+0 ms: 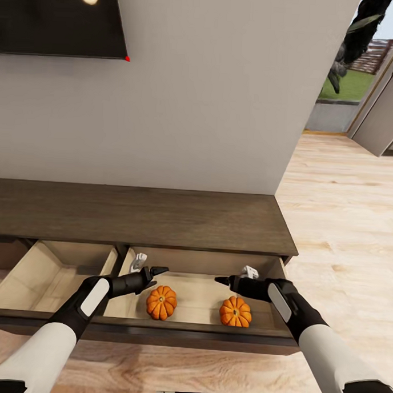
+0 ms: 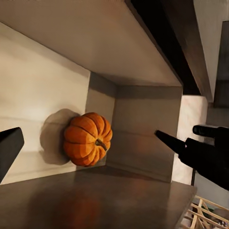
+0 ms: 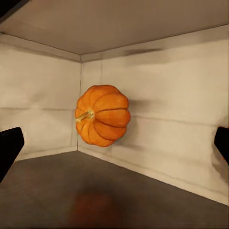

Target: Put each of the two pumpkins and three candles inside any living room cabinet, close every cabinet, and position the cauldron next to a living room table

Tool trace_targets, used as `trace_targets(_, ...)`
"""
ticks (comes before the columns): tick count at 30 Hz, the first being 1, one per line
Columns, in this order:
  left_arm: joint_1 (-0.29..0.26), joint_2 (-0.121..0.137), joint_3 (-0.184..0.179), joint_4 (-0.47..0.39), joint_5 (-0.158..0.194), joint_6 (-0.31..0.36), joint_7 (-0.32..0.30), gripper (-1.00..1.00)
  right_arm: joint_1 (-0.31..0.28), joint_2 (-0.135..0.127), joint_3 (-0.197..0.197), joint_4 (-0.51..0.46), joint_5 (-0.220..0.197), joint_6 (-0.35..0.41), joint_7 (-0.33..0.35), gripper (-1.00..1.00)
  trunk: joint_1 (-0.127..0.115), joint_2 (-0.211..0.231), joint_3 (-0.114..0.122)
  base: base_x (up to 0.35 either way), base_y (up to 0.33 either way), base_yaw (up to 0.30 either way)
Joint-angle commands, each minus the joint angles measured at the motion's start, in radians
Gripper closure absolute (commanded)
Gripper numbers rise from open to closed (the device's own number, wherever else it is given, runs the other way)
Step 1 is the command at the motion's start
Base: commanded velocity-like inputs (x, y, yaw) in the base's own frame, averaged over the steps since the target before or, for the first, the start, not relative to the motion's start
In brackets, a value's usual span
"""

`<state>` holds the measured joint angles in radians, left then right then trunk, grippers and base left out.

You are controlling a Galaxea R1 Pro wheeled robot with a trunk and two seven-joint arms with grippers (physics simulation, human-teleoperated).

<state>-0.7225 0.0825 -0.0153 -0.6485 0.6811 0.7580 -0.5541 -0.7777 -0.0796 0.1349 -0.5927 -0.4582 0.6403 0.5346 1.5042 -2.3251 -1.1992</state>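
Step in hand: both small round orange pumpkins, one (image 1: 161, 302) toward the left end and one (image 1: 235, 311) toward the right end, lie on the pale floor of the pulled-out right drawer (image 1: 202, 334) of the long low dark-brown wood cabinet (image 1: 138, 217); a second drawer (image 1: 21, 280) beside it is also out. Judged next: withdraw arms, fetch candles, shut drawers later. Pose: both forearms reach in over the drawer front, left gripper (image 1: 159, 270) and right gripper (image 1: 218, 280) w/ tips facing each other above the pumpkins, each spread apart, holding nothing.
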Motion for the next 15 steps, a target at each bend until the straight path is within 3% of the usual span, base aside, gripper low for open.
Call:
trace_targets(1,0.0,0.0,0.0,-0.002,0.0,0.0,-0.003,-1.0,0.001,-0.001,0.0,0.0,0.002,0.0,0.021,-1.0,0.0,0.0,0.0,0.0,0.0,0.0)
trace_targets(4,0.0,0.003,0.0,-0.005,0.0,0.003,-0.036,-1.0,0.001,-0.007,0.0,0.0,0.005,0.001,0.05,-1.0,0.0,0.0,0.0,0.0,0.0,0.0)
trace_targets(8,0.0,0.015,-0.002,-0.007,-0.001,0.004,-0.108,-1.0,0.001,-0.042,0.001,-0.001,0.002,0.002,0.061,-1.0,0.0,0.0,0.0,0.0,0.0,0.0)
trace_targets(11,-0.001,0.022,-0.004,-0.01,-0.002,0.005,-0.121,-1.0,0.001,-0.065,0.001,-0.002,-0.001,0.002,0.071,-1.0,-0.004,0.007,0.003,0.0,0.0,0.0)
trace_targets(15,-0.001,0.025,-0.005,-0.042,-0.002,0.008,-0.124,-1.0,0.002,-0.069,0.003,-0.001,0.003,0.002,0.135,-1.0,-0.019,0.035,0.016,0.0,0.0,0.0)
